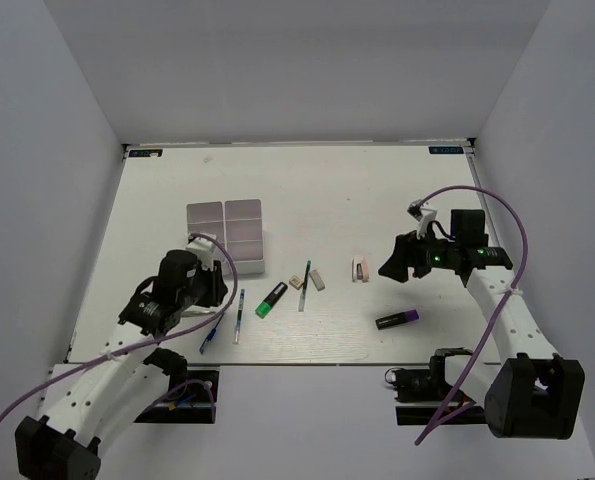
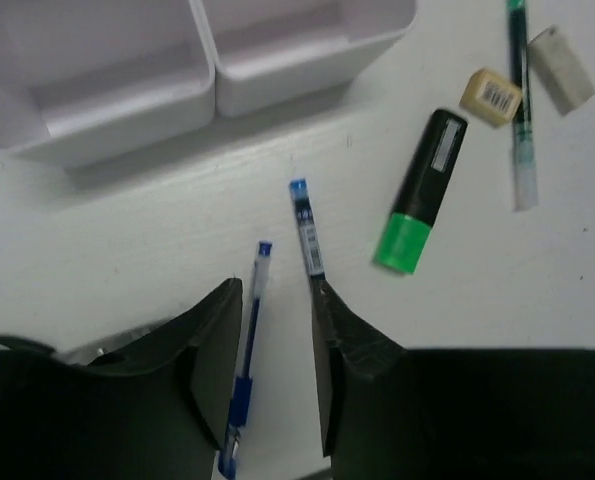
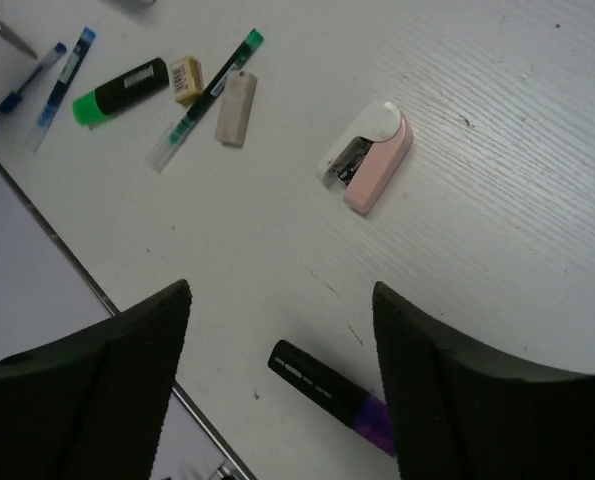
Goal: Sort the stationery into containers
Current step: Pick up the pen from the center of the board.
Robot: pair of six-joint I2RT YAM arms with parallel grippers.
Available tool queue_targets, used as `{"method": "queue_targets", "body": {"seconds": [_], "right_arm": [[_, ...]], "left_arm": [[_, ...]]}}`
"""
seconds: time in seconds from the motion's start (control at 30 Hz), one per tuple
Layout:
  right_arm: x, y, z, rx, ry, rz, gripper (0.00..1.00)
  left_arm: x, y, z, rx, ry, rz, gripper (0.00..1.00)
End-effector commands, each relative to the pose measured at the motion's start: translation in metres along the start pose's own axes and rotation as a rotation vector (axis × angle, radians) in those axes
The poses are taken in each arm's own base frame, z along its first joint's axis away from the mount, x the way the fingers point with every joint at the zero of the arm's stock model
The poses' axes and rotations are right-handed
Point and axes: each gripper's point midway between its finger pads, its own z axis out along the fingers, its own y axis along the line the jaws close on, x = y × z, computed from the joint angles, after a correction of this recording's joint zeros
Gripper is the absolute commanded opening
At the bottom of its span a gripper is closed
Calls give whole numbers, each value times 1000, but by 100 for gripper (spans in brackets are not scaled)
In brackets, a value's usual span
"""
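The six joined white containers (image 1: 224, 222) stand at the left middle; two of them show in the left wrist view (image 2: 287, 85). My left gripper (image 1: 215, 288) (image 2: 275, 290) is open and empty, low over a blue pen (image 2: 247, 350) (image 1: 209, 338) that lies between its fingers. A second blue pen (image 2: 306, 230), a green-black highlighter (image 2: 422, 190) (image 1: 271, 298), a dark pen (image 2: 519, 100) and two beige erasers (image 2: 491, 97) (image 2: 563, 68) lie to its right. My right gripper (image 1: 392, 268) (image 3: 282, 290) is open above the purple-black marker (image 3: 332, 395) (image 1: 398, 319). A pink stapler (image 3: 372, 160) (image 1: 360, 270) lies beyond. Scissors are partly in view.
The table's near edge (image 3: 67, 260) runs just left of the right gripper, close to the marker. Grey walls close in the table on three sides. The left arm's purple cable (image 1: 212, 300) hangs over the two blue pens.
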Motion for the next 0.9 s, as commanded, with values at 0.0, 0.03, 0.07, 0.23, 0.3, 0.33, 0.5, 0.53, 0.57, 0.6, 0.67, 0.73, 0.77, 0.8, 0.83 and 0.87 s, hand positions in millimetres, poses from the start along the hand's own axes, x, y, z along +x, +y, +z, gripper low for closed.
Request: {"method": "queue_targets", "body": {"seconds": [0.0, 0.03, 0.07, 0.23, 0.3, 0.33, 0.5, 0.53, 0.57, 0.6, 0.67, 0.73, 0.77, 0.8, 0.83, 0.87], "right_arm": [[-12, 18, -9, -69, -17, -111, 79], [-13, 18, -9, -64, -18, -121, 72], [-14, 15, -10, -44, -12, -119, 36], [-14, 15, -14, -12, -10, -133, 29], [-12, 15, -15, -6, -2, -125, 35], [-16, 15, -15, 0, -19, -139, 36], [-13, 19, -16, -21, -14, -139, 38], [-13, 19, -16, -19, -13, -135, 38], [-15, 19, -17, -16, -19, -144, 38], [-14, 18, -17, -15, -18, -144, 38], [-14, 19, -17, -15, -17, -142, 40], [-14, 19, -17, -16, -16, -140, 40], [-14, 19, -17, -16, -15, -138, 40], [-14, 18, -17, -15, -17, -139, 40], [-14, 19, -17, -16, -16, -140, 40], [-14, 18, -17, -14, -16, -138, 40]], "left_arm": [[22, 3, -9, -40, 162, 28, 46], [35, 5, -13, -52, 231, 29, 48], [47, 5, -9, -67, 303, 48, 48], [70, 9, -3, -118, 432, 122, 53], [73, 10, 3, -124, 475, 143, 53], [74, 10, 5, -123, 488, 157, 53], [75, 15, 19, -151, 536, 193, 53], [75, 14, 20, -146, 535, 193, 53], [73, 13, 23, -141, 525, 195, 53], [74, 12, 24, -136, 528, 198, 52], [72, 9, 27, -116, 520, 191, 52], [72, 7, 29, -103, 514, 192, 51], [71, 5, 29, -97, 513, 190, 51], [69, 4, 32, -92, 502, 194, 51], [71, 5, 32, -91, 508, 197, 50], [69, 3, 34, -84, 502, 198, 50]]}}
